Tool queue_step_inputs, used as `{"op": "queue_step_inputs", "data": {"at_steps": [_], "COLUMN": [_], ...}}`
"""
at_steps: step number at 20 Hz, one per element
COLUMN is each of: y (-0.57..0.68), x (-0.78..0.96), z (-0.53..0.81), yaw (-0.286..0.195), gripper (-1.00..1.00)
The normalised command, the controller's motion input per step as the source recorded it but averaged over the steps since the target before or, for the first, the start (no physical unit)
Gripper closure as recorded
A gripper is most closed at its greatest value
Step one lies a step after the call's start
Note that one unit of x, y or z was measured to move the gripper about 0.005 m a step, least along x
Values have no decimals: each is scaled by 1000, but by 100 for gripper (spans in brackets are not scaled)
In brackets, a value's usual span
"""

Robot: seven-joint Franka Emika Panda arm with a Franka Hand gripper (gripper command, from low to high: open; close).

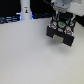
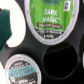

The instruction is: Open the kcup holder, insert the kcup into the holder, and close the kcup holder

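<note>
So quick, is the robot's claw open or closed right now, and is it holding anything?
Gripper: over the black holder, right by the green-topped pod; whether it's open, closed or gripping the pod cannot be told.

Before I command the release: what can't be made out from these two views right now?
- Gripper jaws: exterior view, too small and blurred to tell open or shut; only one finger shows in the wrist view.
- The kcup: wrist view, cut off by the frame edge; seated or still above its slot is unclear.
- The kcup holder: exterior view, arm hides its tray.
- Second pod: label print blurred.
</note>
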Motion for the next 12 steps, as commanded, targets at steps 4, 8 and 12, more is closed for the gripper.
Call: {"op": "queue_step_inputs", "data": {"at_steps": [4,8,12], "y": [-290,-327,-431], "x": [441,475,567], "z": [480,465,378], "yaw": [90,79,41], "gripper": [-100,-100,-100]}}
